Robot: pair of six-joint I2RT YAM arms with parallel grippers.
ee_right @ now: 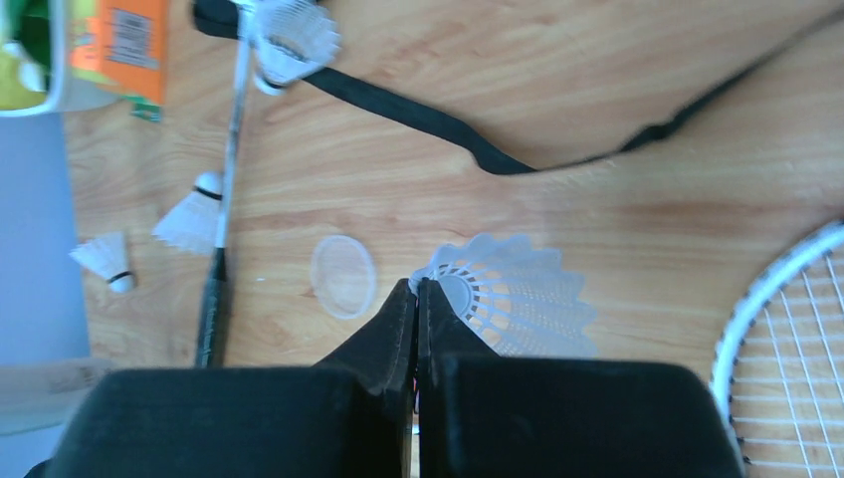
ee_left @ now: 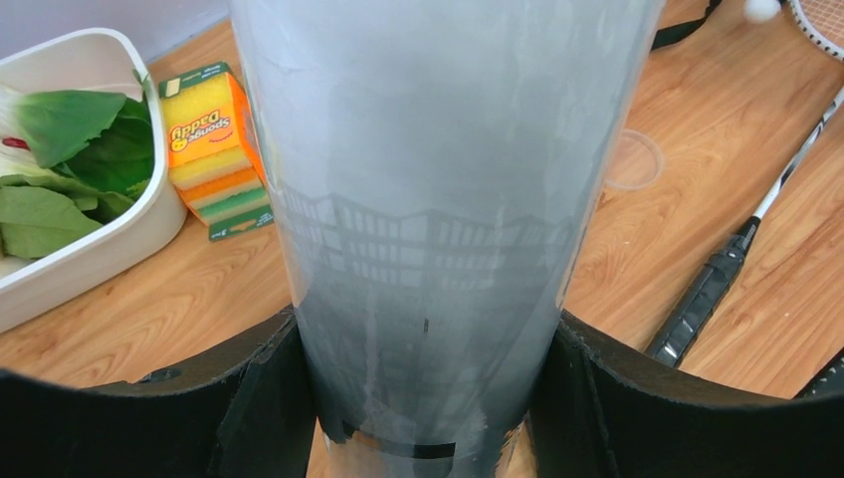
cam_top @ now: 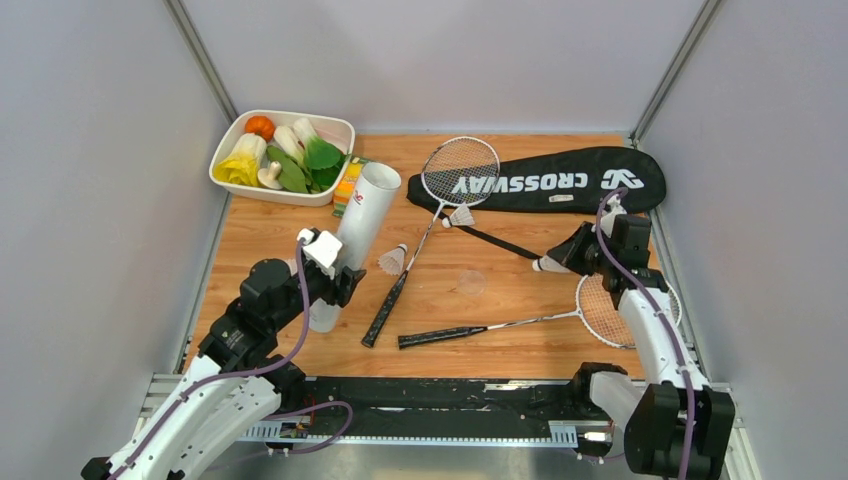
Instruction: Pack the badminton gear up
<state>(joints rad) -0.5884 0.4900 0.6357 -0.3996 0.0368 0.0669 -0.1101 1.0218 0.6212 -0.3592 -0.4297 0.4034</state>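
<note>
Right now your right tool (ee_right: 416, 299) is fully closed. Its tips appear to nip the rim of the shuttlecock (ee_right: 518, 299), whose skirt fans out to one side of the fingers, above the surface (ee_right: 617, 129). That is a thin hold on springy feathers, and I judge it easy to lose, so move slowly, avoid wrist flicks and watch the skirt for slip. From overhead the cork seems to point away from the tool. That suits you, since the cork should go in first.

Your left tool (ee_left: 428, 398) stands wide and clasps the tube (cam_top: 365, 215) around its middle, with the open mouth tilted up and away from you. Hold that steady. If you can, lean the mouth a little toward the right arm to shorten the carry.

Take the shuttlecock across well above the racket (cam_top: 440, 215) and the loose shuttlecocks (cam_top: 393, 260) beside it. Line the cork up with the middle of the mouth and get it inside the rim before you open. A release from higher up risks a bounce off the edge.

Mind the clear lid (cam_top: 470, 282) lying flat between the arms. The second racket (cam_top: 440, 338) lies partly under your right arm, and the bag (cam_top: 560, 180) waits along the far side, its left end close to the tube's mouth.
</note>
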